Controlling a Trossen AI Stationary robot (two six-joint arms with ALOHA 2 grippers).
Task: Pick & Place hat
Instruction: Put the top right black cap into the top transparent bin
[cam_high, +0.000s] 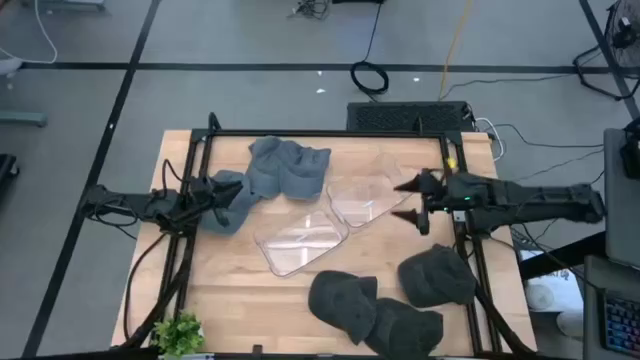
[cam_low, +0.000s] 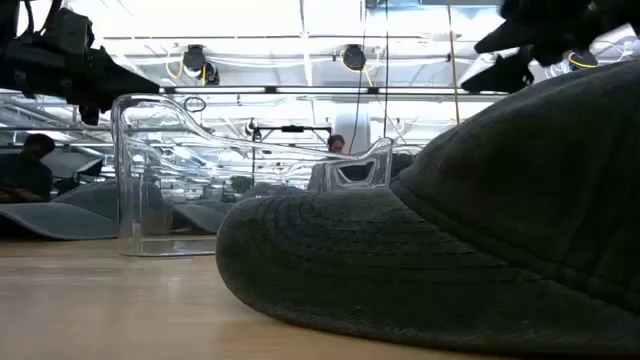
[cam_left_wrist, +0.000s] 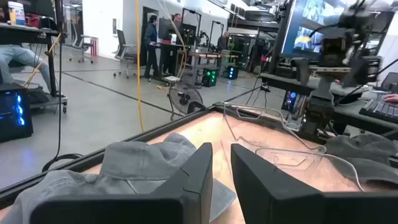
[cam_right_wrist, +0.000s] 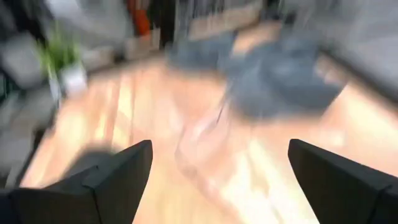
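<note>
Wooden table (cam_high: 230, 285) carries two clear trays, grey hats and dark hats; a small plant (cam_high: 180, 333) sits at its near left corner; people stand in the room beyond. Left gripper (cam_high: 222, 194) hovers at the left edge of the grey hats (cam_high: 275, 172); its fingers (cam_left_wrist: 186, 180) are nearly together with a thin gap, nothing between them, the grey cloth lying just under and ahead of the tips. Right gripper (cam_high: 408, 201) hangs over the right rim of the far tray (cam_high: 362, 197), fingers (cam_right_wrist: 118, 171) spread wide and empty; the near tray (cam_high: 300, 243) lies beyond its tips toward the left arm. Three dark hats (cam_high: 375, 310) rest near the front edge, below and well apart from the right fingers; one fills the low view (cam_low: 450, 240).
</note>
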